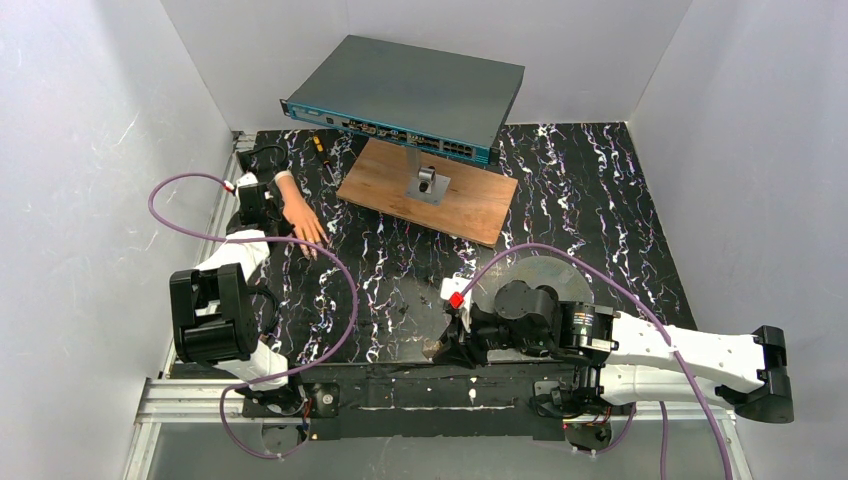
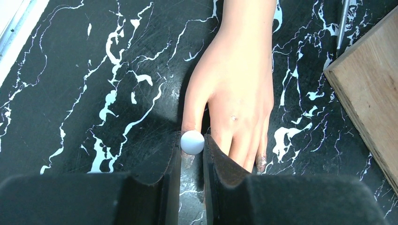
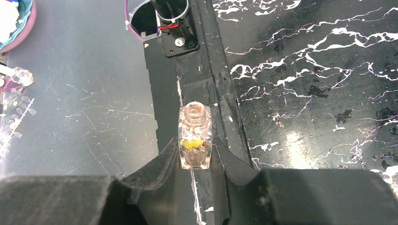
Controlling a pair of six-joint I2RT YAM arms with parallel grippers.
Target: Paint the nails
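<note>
**Mannequin hand at the far left of the table, both grippers loaded**

The nails [image 2: 261,162] belong to one peach mannequin hand [image 2: 237,79]. It lies palm down on the black, white-veined table top [image 1: 600,200], far and to the left, with its wrist stub toward the far edge and its fingers toward the near right. In the left wrist view the skin is smooth and matte. The thumb lies apart on the left and the other fingers lie close together. Most of the fingertips are hidden behind the gripper's finger, so the nails cannot be counted. The one tip that shows carries a greyish speckled patch.

The left gripper [image 2: 192,146] hovers over the fingertips. Its jaws stand narrow, pinching one white round cap [image 2: 192,142], which is seen end-on just in front of the thumb tip. Whether the cap touches the thumb cannot be told.

Just right of the hand lies one wooden board [image 1: 470,200]. It carries a metal post that holds up one grey network switch [image 1: 405,90], tilted above the board.

The right gripper [image 3: 195,151] is well apart from the hand, at the near edge of the table. Its jaws are clamped on one small clear glass bottle [image 3: 194,140], which is uncapped and has a yellow spot inside. One grey disc [image 1: 545,270] lies on the table top just beyond that arm.

Past the table edge, in the right wrist view, are one pink-and-teal bowl [image 3: 21,26] and one further small bottle [image 3: 16,79] with a clear cap. Two purple cables [image 1: 340,290] run along the arms, one for each.
</note>
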